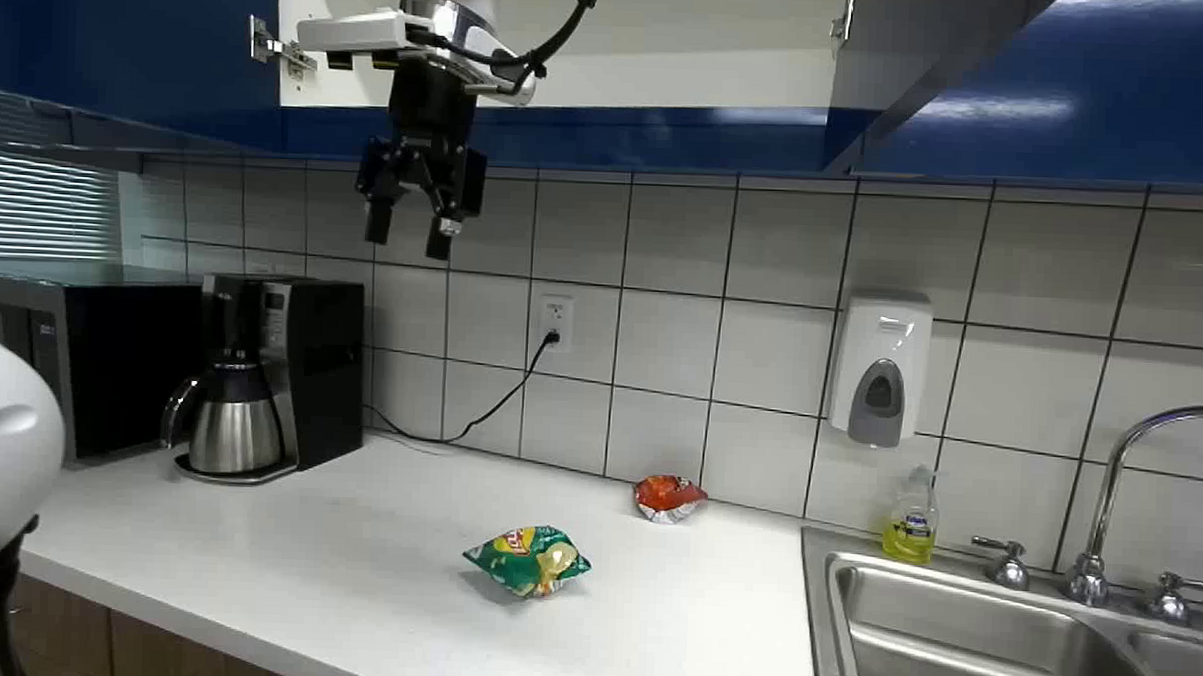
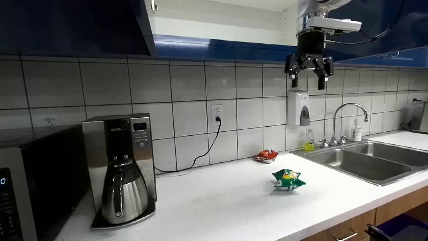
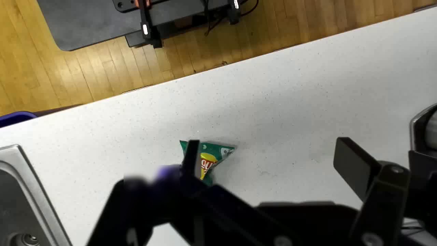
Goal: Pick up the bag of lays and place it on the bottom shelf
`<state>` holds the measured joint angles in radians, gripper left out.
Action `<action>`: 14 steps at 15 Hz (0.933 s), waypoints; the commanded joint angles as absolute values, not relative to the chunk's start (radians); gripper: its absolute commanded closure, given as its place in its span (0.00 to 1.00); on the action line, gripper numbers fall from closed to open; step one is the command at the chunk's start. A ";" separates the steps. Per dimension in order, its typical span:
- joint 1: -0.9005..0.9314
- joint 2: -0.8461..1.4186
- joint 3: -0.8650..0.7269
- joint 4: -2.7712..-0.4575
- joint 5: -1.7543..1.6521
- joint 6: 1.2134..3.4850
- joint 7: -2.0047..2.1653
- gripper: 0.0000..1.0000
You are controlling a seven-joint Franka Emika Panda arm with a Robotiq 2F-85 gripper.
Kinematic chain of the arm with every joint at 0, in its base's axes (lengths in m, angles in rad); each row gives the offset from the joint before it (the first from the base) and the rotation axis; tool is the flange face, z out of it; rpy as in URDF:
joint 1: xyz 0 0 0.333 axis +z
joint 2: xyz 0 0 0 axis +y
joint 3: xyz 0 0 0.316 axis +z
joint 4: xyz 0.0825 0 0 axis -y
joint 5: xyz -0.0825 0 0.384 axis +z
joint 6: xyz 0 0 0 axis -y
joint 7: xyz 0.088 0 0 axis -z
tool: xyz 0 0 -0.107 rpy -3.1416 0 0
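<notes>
Nearest us, in an exterior view, a white arm housing (image 1: pixel 2 447) cuts across the front edge of the countertop (image 1: pixel 373 590) at far L. Up high, overlapping the blue wall cabinet (image 1: pixel 608 138) in view, we've got the Robotiq gripper (image 1: pixel 407 239), released, jaws spread. Our green Lay's bag (image 1: pixel 526 566) lies btwn front & back edges, nearer the sink (image 1: pixel 822 606) than the drip coffee maker (image 1: pixel 326 358); a red snack bag (image 1: pixel 668 495) sits near the back edge.

In an exterior view, a microwave (image 2: pixel 43 174) is closest to us, at the L end. We see the Lay's bag well in from the front edge, plus a dish soap bottle (image 2: pixel 310 145) by the sink's back L corner.

In wrist view, the fingers (image 3: pixel 355 167) are nearest us, far apart; one hides pt. of the Lay's bag. Past the front edge we see wood flooring (image 3: pixel 85 71).
</notes>
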<state>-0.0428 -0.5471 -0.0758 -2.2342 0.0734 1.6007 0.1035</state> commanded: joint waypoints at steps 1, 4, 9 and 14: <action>-0.058 -0.546 -0.065 -2.233 0.079 1.599 0.097 0.00; -0.058 -0.546 -0.065 -2.233 0.079 1.599 0.097 0.00; -0.069 -0.516 -0.060 -2.249 0.063 1.655 0.120 0.00; -0.091 -0.440 -0.056 -2.292 0.063 1.792 0.194 0.00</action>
<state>-0.0602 -0.4873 -0.0758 -2.2805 0.0707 1.7248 0.1401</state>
